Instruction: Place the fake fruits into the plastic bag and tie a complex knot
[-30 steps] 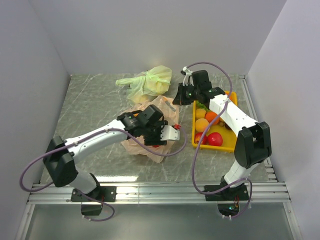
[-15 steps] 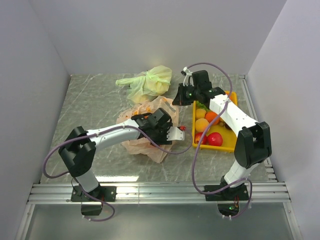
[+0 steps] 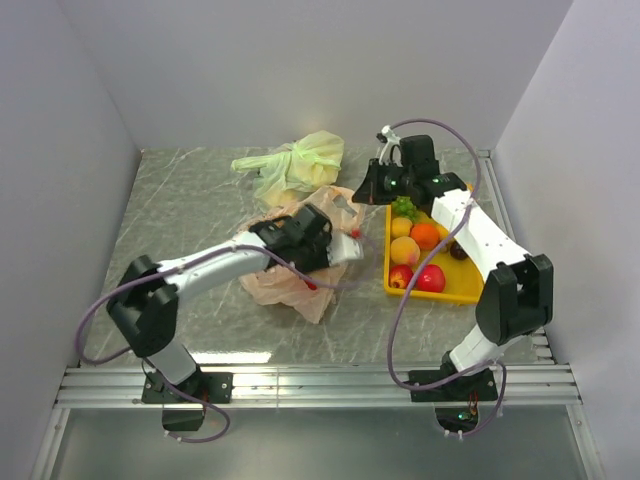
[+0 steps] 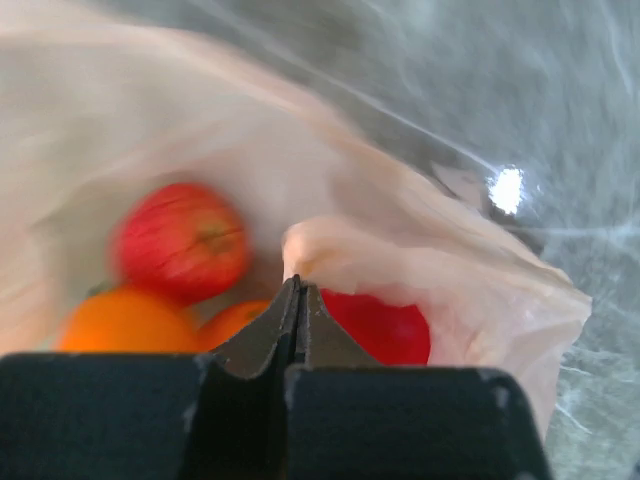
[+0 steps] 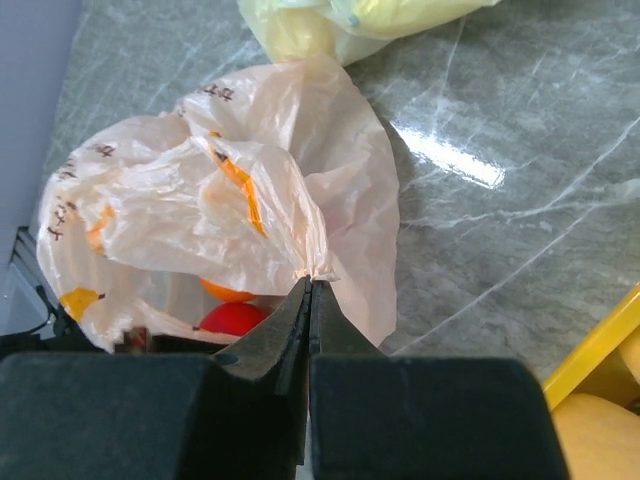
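Note:
The peach-orange plastic bag (image 3: 285,285) lies crumpled at mid-table with its mouth held up. Inside it I see fake fruits: a red apple (image 4: 180,245), an orange (image 4: 120,320) and another red fruit (image 4: 380,325). My left gripper (image 4: 298,285) is shut, and a fold of the bag's rim (image 4: 300,240) sits right at its tip. My right gripper (image 5: 310,280) is shut on the bag's far edge (image 5: 318,268), lifting it. More fruits lie in the yellow tray (image 3: 432,297): an orange (image 3: 425,235), a peach (image 3: 404,250) and red apples (image 3: 430,278).
A pale yellow-green knotted bag (image 3: 300,165) lies at the back, just behind the peach bag. The yellow tray sits to the right of the bag, under my right arm. Grey walls enclose the marbled tabletop (image 3: 190,210) on three sides.
My left gripper has closed and moved down and back toward the bag's rim. My right gripper shifted slightly right and back, still holding the bag's edge.

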Robot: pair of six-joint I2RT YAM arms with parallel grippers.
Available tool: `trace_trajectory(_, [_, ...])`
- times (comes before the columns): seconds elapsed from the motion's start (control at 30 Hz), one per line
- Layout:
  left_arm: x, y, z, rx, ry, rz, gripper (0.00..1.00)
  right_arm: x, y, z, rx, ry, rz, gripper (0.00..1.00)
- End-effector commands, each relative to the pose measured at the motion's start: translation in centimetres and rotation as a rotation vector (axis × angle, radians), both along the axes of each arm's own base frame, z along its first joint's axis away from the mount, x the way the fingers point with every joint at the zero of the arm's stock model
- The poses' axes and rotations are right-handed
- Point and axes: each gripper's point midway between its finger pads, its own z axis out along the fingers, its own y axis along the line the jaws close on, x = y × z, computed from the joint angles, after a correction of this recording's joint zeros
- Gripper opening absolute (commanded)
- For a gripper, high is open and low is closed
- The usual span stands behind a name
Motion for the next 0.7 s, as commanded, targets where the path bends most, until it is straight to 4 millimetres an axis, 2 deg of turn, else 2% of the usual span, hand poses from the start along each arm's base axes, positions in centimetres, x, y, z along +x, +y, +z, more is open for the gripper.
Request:
trace_trajectory(0.0, [3.1,-0.3,13.9,-0.383,-0.074,0.163,0.00,-0.8,-0.3,5.8,0.088,-0.105,0.020,0.00])
trace_trajectory(0.03, [2.8,-0.2,16.2,-0.463,-0.039,0.152,0.01,-0.8,-0.7,7.8,0.116,-0.151,0.013,0.00])
trace_trajectory(0.07, [4.4,1.6,19.4,-0.557,-0.041,0.234,0.00,-0.8,-0.7,8.8,0.137,-0.170,0.011,0.00])
trace_trajectory(0.1, [4.2,2.8,22.4,-0.637,-0.051,0.242,0.00,-0.9,-0.7,10.0,0.166,-0.185,0.009,0.00])
trace_trajectory(0.13, [3.5,3.3,24.5,-0.711,-0.022,0.206,0.01,-1.3,-0.6,11.9,0.195,-0.216,0.025,0.00])
trace_trajectory(0.17, [4.8,5.7,26.7,-0.785,-0.031,0.287,0.00,-1.3,-0.8,12.9,0.213,-0.227,0.026,0.00])
trace_trajectory(0.2, [4.2,7.1,29.1,-0.846,-0.074,0.291,0.00,-1.4,-0.9,13.7,0.239,-0.225,0.022,0.00])
trace_trajectory(0.23, [4.3,8.1,30.5,-0.890,-0.107,0.296,0.00,-1.8,-0.8,15.4,0.269,-0.249,0.043,0.00])
trace_trajectory(0.27, [4.5,9.7,31.5,-0.931,-0.122,0.333,0.00,-1.8,-1.0,16.3,0.288,-0.257,0.043,0.00])
trace_trajectory(0.3, [3.5,10.8,33.3,-0.974,-0.171,0.336,0.00,-1.9,-1.0,17.2,0.319,-0.258,0.042,0.00])
trace_trajectory(0.33, [3.5,11.6,33.5,-0.995,-0.181,0.360,0.00,-2.4,-1.2,18.5,0.340,-0.276,0.048,0.00])
trace_trajectory(0.37, [3.0,13.2,35.2,-1.048,-0.221,0.396,0.00,-2.8,-1.4,19.2,0.370,-0.271,0.054,0.00])
trace_trajectory(0.43, [2.9,14.6,35.7,-1.069,-0.248,0.444,0.00,-3.3,-1.8,20.6,0.397,-0.293,0.054,0.00])
trace_trajectory(0.5, [2.6,16.6,36.3,-1.081,-0.295,0.507,0.00,-3.5,-2.5,21.1,0.432,-0.281,0.046,0.00])
trace_trajectory(0.53, [2.8,17.4,35.8,-1.078,-0.305,0.541,0.00,-3.7,-2.8,20.7,0.441,-0.268,0.036,0.00])
trace_trajectory(0.57, [2.7,18.9,36.5,-1.095,-0.363,0.580,0.00,-4.1,-2.9,20.7,0.463,-0.249,0.046,0.00])
trace_trajectory(0.67, [3.1,21.3,36.6,-1.120,-0.385,0.649,0.00,-4.6,-3.7,21.9,0.503,-0.257,0.040,0.00])
